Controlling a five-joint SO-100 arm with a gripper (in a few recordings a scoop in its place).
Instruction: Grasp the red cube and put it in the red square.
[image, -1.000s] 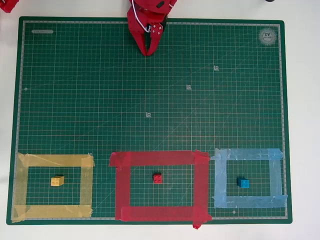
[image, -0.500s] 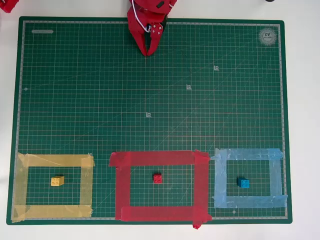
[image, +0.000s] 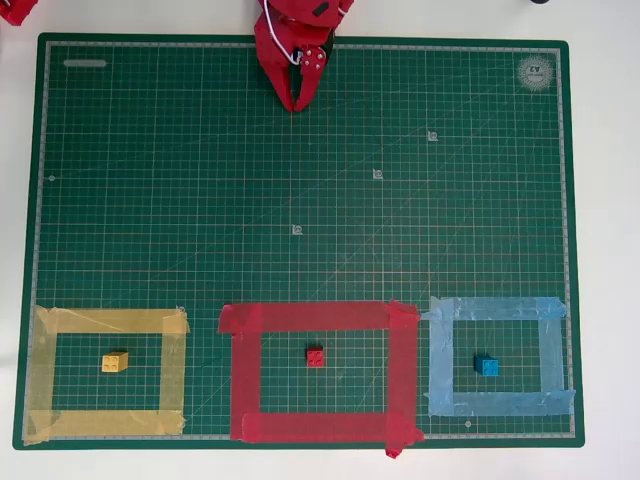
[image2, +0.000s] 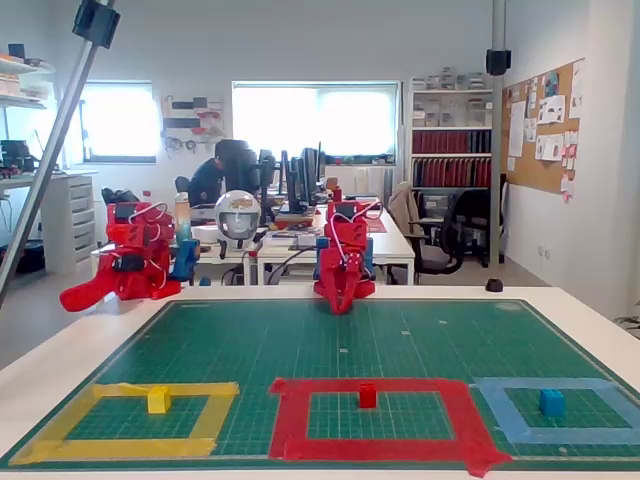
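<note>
— Red cube (image: 315, 357) first: where does it lie?
— Near the middle of the red square (image: 320, 371), studs up, touching none of the tape. In the overhead view the tool (image: 298, 103) is at the top edge of the green cutting mat (image: 300, 200), well apart from the cube, with most of the mat between them.
— Is the tool grasping anything?
— Nothing. Its two red tips meet in a point, clenched shut on air, aimed down toward the mat.
— Any writing?
— A round white emblem (image: 536, 72) sits in the mat's top right corner and a small label (image: 85, 63) in its top left; both are too small to read.
— What else lies on the mat?
— A yellow cube (image: 114, 362) inside a yellow tape frame (image: 105, 375) to the left, and a blue cube (image: 487, 366) inside a light-blue tape frame (image: 498, 357) to the right.
— Does the fixed view add anything?
— Yes: the white surface (image2: 590, 320) under the mat, an office behind with desks, shelves and a corkboard (image2: 548, 125), and what seems to be a seated person (image2: 210, 178) far back.
</note>
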